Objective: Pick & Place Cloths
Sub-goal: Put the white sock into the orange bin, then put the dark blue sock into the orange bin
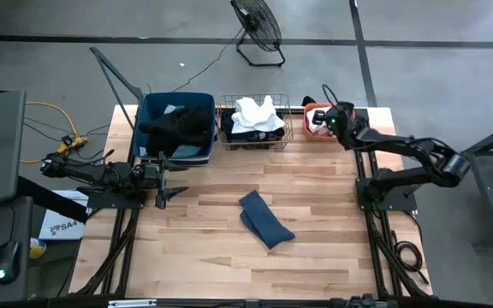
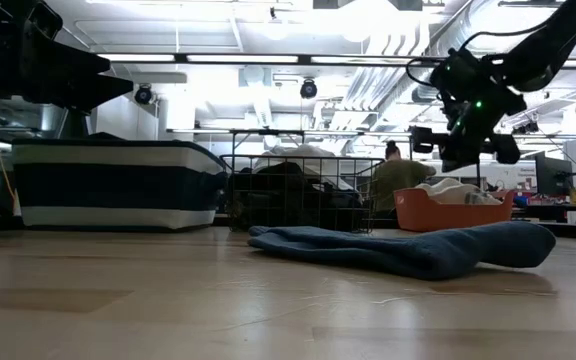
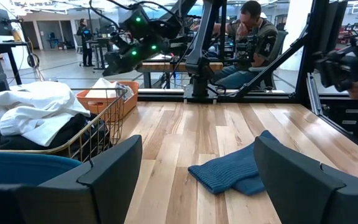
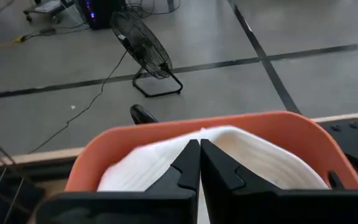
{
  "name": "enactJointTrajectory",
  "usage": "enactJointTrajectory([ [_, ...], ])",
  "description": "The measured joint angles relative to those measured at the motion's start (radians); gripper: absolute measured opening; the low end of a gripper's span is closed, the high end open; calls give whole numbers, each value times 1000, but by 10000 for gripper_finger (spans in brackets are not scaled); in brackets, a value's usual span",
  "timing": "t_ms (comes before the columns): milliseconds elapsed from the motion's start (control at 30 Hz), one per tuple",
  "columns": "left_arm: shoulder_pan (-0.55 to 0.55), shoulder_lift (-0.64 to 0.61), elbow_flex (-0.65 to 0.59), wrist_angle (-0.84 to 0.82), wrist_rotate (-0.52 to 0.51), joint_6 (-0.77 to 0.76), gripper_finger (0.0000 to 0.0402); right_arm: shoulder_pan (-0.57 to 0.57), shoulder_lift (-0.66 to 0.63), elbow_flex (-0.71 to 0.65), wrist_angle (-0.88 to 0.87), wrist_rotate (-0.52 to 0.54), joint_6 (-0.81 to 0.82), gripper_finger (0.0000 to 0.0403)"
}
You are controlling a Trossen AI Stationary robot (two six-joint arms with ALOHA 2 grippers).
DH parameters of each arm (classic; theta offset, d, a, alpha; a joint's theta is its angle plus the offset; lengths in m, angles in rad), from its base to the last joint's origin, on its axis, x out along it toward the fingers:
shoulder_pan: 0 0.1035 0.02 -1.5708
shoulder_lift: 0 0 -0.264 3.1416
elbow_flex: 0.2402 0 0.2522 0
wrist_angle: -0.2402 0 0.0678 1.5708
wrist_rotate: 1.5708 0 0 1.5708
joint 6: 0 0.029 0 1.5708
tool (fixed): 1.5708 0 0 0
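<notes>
Centrally, the blue cloth [image 1: 264, 220] lies flat on the table [image 1: 332, 257], long axis diagonal, running from far-left to near-right, nothing touching it. It sits right of and slightly nearer than the left gripper [image 1: 168, 178]; that arm looks closer. Left gripper hovers at the table's left edge beside the blue tub [image 1: 175, 127], fingers [image 3: 114, 171] spread wide, empty. Farther back, the mesh basket [image 1: 256, 122] holds white and black cloths. Right gripper [image 1: 335, 120] hangs over the coral tub [image 4: 142, 146] at far right, fingers [image 4: 188, 165] pressed together above white cloth [image 4: 263, 158], holding nothing visible.
</notes>
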Motion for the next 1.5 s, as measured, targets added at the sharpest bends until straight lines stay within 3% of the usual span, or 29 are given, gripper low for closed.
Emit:
enactJointTrajectory([
  [233, 0, 0, 0, 0, 0, 0, 300, -105, 67, 0, 128, -126, -12, 3],
  [433, 0, 0, 0, 0, 0, 0, 300, -172, 131, 0, 137, -242, -5, 3],
  [700, 0, 0, 0, 0, 0, 0, 300, -180, 191, 0, 130, -378, -9, 3],
  [933, 0, 0, 0, 0, 0, 0, 300, -180, 190, 0, 133, -397, -8, 3],
  [1267, 0, 0, 0, 0, 0, 0, 300, -175, 55, 0, 145, -389, -84, 3],
  [1500, 0, 0, 0, 0, 0, 0, 300, -74, -96, 0, 150, -391, -147, 3],
])
